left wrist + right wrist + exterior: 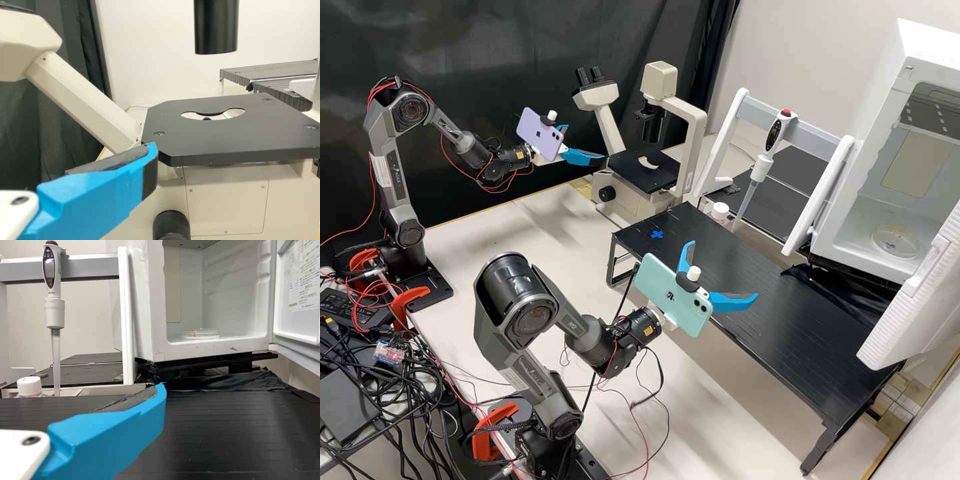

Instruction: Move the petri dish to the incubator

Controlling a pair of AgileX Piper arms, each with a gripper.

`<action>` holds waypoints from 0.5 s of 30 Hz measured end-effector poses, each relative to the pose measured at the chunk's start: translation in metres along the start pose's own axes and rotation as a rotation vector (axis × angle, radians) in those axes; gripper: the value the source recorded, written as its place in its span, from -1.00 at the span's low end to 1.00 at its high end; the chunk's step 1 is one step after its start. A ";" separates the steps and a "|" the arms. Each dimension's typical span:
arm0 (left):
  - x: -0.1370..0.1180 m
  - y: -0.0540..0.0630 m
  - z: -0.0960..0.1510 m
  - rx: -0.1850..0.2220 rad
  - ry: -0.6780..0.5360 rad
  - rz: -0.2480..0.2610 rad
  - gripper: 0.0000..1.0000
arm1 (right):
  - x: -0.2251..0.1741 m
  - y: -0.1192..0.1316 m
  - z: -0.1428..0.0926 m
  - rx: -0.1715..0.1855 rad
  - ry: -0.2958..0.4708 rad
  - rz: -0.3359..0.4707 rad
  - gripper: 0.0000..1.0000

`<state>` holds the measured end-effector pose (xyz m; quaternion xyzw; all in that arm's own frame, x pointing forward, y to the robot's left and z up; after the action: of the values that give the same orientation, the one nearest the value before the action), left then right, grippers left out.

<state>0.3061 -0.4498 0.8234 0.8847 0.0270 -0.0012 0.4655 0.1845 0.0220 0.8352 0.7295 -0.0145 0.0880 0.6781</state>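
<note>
A clear petri dish (pixel 896 241) lies flat on the floor of the white incubator (pixel 917 87), whose door stands open. In the right wrist view the dish (pixel 200 333) is inside the incubator chamber (pixel 230 295), near its front edge. My right gripper (pixel 723 269) is held over the black raised table, open with nothing between its fingers, well short of the incubator; one blue finger of this gripper (pixel 150 405) shows in its wrist view. Beside the microscope, my left gripper (pixel 586 143) is open and apart from the dish; its wrist view has one finger of the gripper (pixel 145 170).
The microscope stage (pixel 645 169) is in front of the left gripper. A pipette (pixel 775 133) hangs on a white-framed rack, with a white-capped bottle (pixel 720 212) near its tip. The black raised table (pixel 780 320) runs below the incubator, whose open door (pixel 920 307) juts over its edge.
</note>
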 end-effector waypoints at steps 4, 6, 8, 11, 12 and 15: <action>0.000 0.000 0.000 0.000 0.000 0.000 1.00 | 0.000 0.000 0.000 -0.002 0.000 0.000 1.00; 0.000 0.000 0.000 0.000 0.000 0.000 1.00 | 0.000 0.000 0.000 -0.002 0.000 0.000 1.00; 0.000 0.000 0.000 0.000 0.000 0.000 1.00 | 0.000 0.000 0.000 -0.004 0.000 0.000 1.00; 0.000 0.000 0.000 0.000 0.000 0.000 1.00 | 0.000 -0.001 -0.001 -0.013 0.004 -0.006 1.00; 0.000 0.000 0.000 0.000 0.000 0.000 1.00 | 0.000 -0.002 -0.001 -0.015 0.006 -0.008 1.00; 0.000 0.000 0.000 0.000 0.000 0.000 1.00 | 0.000 -0.002 -0.002 -0.022 0.009 -0.012 1.00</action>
<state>0.3061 -0.4498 0.8234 0.8847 0.0270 -0.0012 0.4655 0.1848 0.0239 0.8332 0.7217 -0.0080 0.0873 0.6867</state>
